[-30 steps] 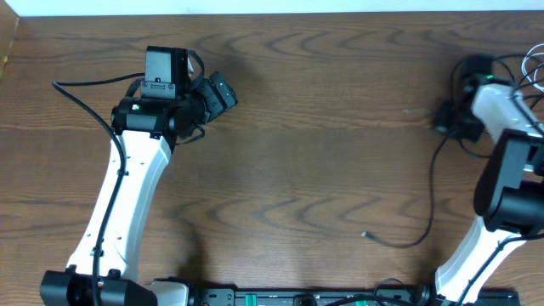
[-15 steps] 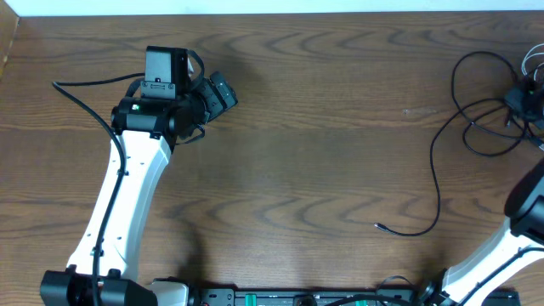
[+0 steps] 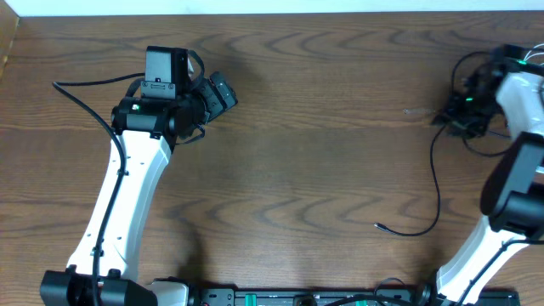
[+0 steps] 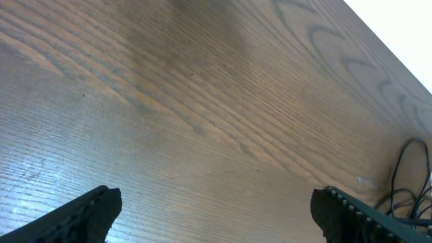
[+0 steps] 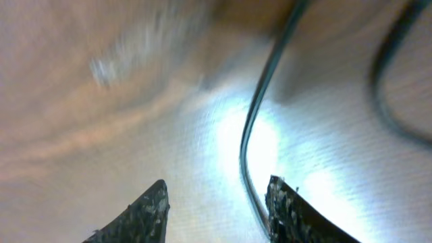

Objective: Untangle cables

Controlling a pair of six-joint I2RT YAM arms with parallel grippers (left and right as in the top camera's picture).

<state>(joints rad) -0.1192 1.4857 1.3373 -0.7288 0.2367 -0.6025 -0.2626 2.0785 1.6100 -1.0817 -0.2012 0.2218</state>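
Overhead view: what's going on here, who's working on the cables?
The right gripper is down at the tangle of black cables on the far right, jaws parted, with one strand loose between its fingers. One cable's tail trails toward the front, plug tip free. The left gripper hangs wide open and empty, away on the left.

The counter [image 3: 323, 170] is dark brown wood with wavy, looping grain. It looks paler and glossy in the right wrist view. The cables [image 3: 435, 183], at the right of the overhead frame, are thin and black. The left arm [image 3: 127, 195] and right arm [image 3: 476, 246] are white with black joints. The left tool [image 4: 216, 197] is black, and the right tool [image 5: 217, 182] is black speckled with grey.
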